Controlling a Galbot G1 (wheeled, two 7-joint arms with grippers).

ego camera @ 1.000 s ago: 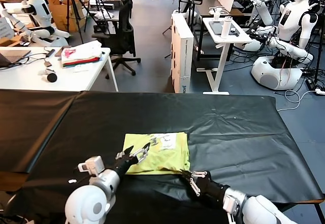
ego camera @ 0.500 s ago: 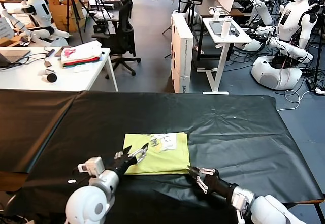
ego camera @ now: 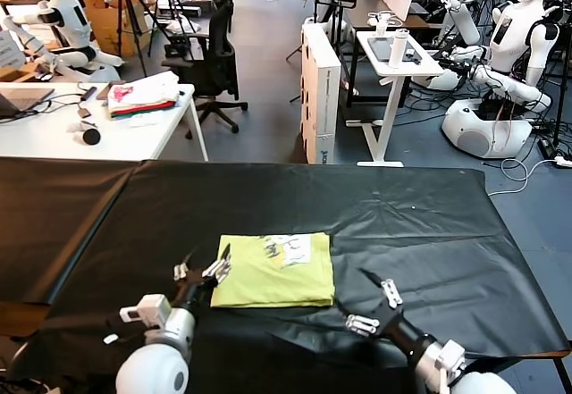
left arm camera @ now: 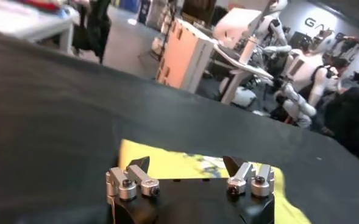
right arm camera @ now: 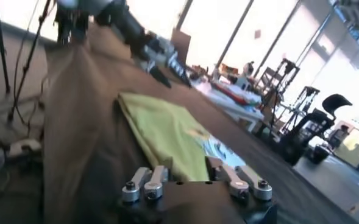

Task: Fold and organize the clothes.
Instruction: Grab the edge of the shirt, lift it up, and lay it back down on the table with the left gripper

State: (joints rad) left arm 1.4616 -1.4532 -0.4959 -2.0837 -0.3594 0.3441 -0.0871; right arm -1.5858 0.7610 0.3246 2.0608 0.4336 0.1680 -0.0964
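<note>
Both grippers moved apart | left gripper (ego camera: 202,272), right gripper (ego camera: 373,307): fingers released, empty | we retreat clear without snagging the folded T-shirt (ego camera: 275,271).

You had the left gripper (left arm camera: 185,165) spread wide, empty, low over the black table cover (left arm camera: 51,115). The folded yellow T-shirt (left arm camera: 167,167) lay flat just past its fingertips, white print (left arm camera: 211,162) facing up.

A: What is the T-shirt (ego camera: 273,271) made of?
B: Matt lime-yellow cloth, smooth, lying on the table cover (ego camera: 429,224).
A: And that cover?
B: Black sheet, faintly glossy, creased beside the shirt.
</note>
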